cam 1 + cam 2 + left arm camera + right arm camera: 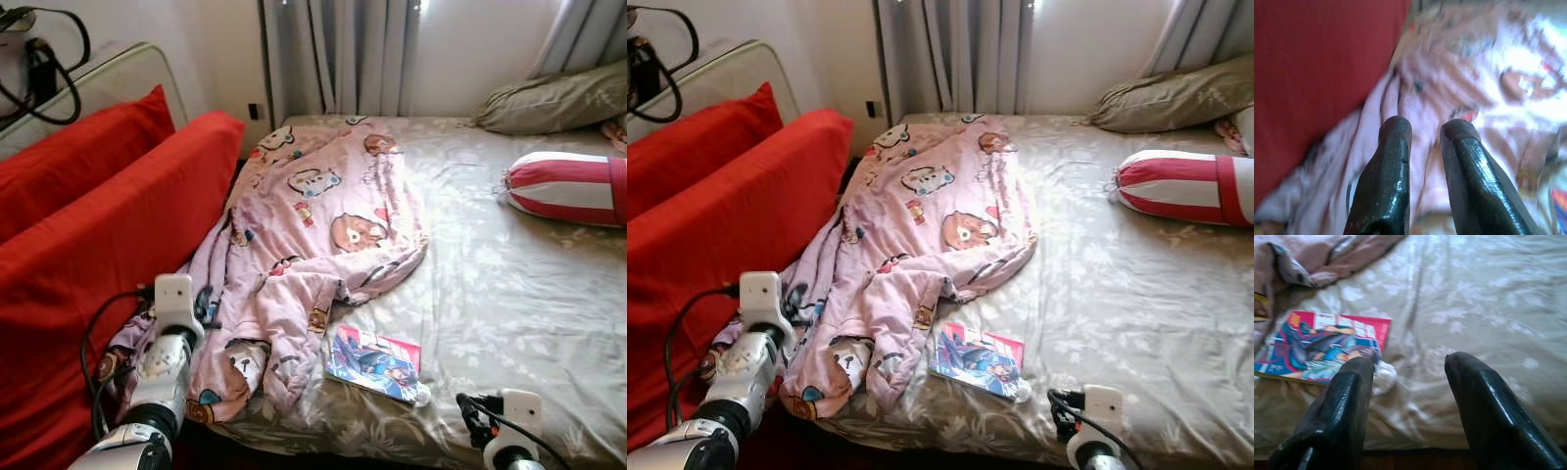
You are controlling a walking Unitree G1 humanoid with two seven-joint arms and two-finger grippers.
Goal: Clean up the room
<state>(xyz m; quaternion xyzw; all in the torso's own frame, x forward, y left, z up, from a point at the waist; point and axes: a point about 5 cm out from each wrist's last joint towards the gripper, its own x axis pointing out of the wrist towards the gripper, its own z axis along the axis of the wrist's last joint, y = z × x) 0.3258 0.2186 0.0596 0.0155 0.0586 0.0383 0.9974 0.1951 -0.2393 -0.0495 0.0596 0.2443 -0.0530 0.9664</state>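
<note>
Pink cartoon-print blanket (313, 245) sprawled down the middle-left of the frame, crumpled over the left side of the bed (509, 323) with its grey floral sheet, lower end bunched up near the bottom edge. Comic book (374, 362) lying flat on the sheet just right of that bunched end, lower centre, with a small crumpled white wad (1382, 377) touching its near corner. Red-and-white striped bolster (568, 188) over at the right edge, olive pillow (554, 101) above it in the upper right. Red cushions (98, 225) stacked along the left side, grey curtain (338, 54) up top centre. Left gripper (1425, 129) hovering over the blanket's edge beside the red cushion, fingers close together with just a slim gap, nothing between them. Right gripper (1408, 363) low at the bottom right, near the bed's front edge, fingers spread wide and empty, comic just beside one fingertip.
</note>
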